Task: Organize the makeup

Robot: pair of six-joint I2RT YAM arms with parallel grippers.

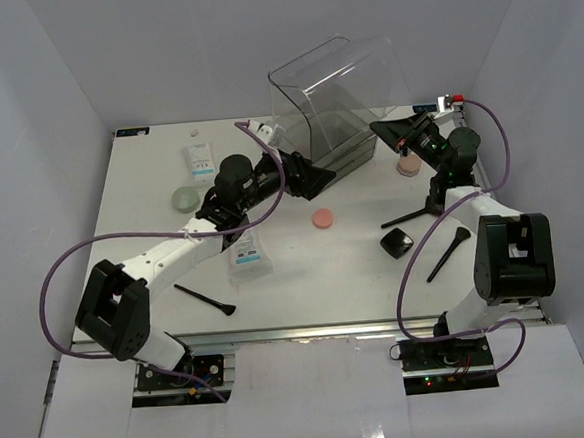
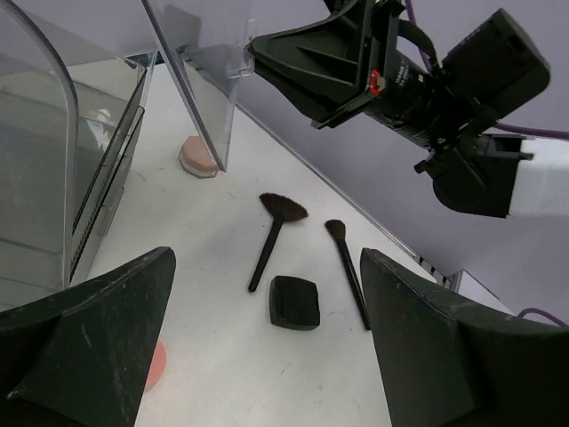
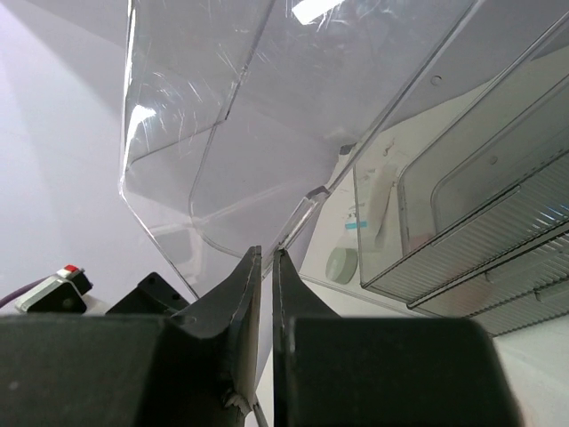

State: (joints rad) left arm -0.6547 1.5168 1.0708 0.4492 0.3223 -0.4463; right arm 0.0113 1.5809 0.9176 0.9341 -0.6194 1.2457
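The left gripper has its jaws spread wide and holds nothing. Ahead of it, in the gap between the two fingers, a black compact lies on the table. A fan brush lies just beyond the compact, and a thin brush lies nearer the right-hand finger. A pink compact peeks out from behind the inner edge of the left-hand finger. Farther ahead, a beige compact sits beside the wall of the clear box. Behind these jaws, alongside the arm, lie a sachet and another brush.

The right gripper has its jaws pressed together, with only a sliver of a gap. The box's raised lid stands right at the tips; I cannot tell whether its edge is pinched. To the right of the tips are the box's drawers. Beyond them are a pale green compact and a second sachet.
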